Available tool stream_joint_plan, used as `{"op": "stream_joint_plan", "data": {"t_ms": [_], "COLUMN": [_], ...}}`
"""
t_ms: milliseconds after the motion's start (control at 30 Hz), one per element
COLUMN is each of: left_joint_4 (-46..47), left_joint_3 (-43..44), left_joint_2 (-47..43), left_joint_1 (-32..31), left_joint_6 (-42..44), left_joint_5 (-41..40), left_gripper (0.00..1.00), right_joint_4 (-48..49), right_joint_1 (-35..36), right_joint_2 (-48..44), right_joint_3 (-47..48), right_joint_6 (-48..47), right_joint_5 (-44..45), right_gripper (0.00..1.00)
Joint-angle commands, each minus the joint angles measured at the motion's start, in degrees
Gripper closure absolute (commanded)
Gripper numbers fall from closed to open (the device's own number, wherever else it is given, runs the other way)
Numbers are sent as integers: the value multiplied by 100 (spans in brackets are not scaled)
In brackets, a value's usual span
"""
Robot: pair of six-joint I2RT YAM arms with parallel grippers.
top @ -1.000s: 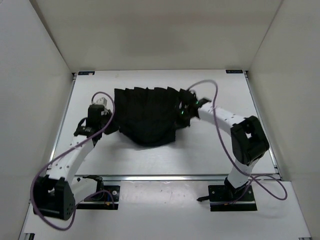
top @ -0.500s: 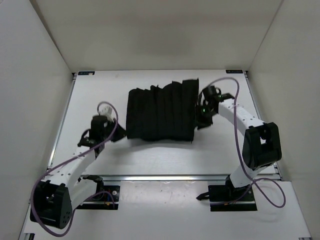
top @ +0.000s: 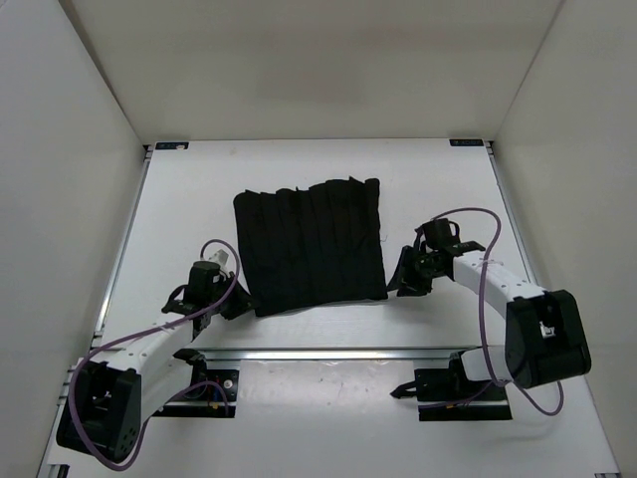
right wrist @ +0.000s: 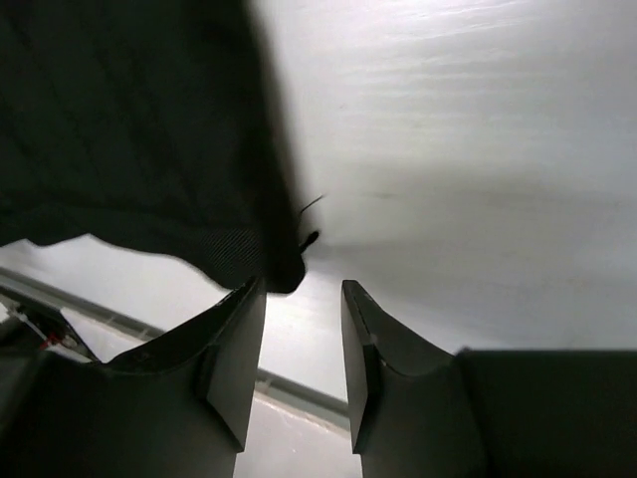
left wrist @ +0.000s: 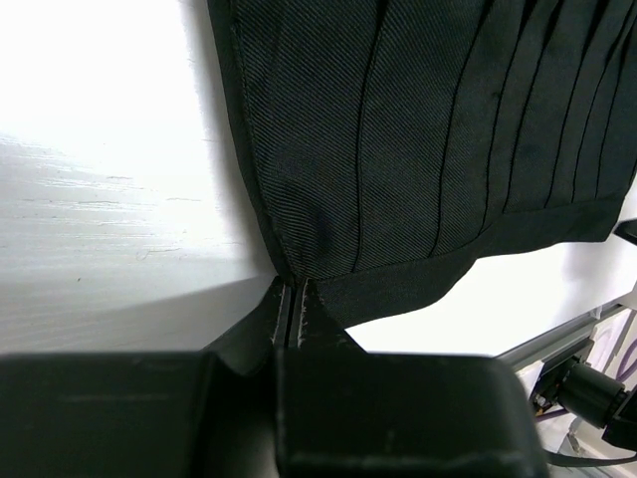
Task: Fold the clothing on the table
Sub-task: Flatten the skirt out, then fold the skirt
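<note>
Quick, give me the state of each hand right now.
Left hand: closed, pinching a near corner of the clothing.
Right hand: open, holding nothing; the clothing's edge lies just past its fingertips.

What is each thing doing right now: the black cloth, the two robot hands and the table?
clothing: lying flat on the table, pleats showing, near left corner pinched.
left gripper: shut on the clothing's corner.
right gripper: open, beside the clothing's near right corner, holding nothing.
table: white, carrying the clothing.
</note>
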Motion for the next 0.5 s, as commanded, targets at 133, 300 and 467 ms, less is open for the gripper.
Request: {"op": "stream_joint_plan", "data": {"t_ms": [133,300,467], "left_joint_4": [47,-67,-549], "left_joint_3": [74,83,1064], "left_joint_2": [-159,-220,-256], "left_joint_1": [48,83,277], "left_joint_6": [86,95,95], "left_joint_5": [-69,-51,221], "left_gripper": [100,100,100], "right_joint_4": [1098,1196,-84], "right_joint_1": [256,555,599], "right_joint_2": [757,1389,856], "right_joint_3": [77,235,1102], "right_joint_6": [377,430,176], "right_joint_5": [-287,-654,-367], "right_gripper": [64,85,100]}}
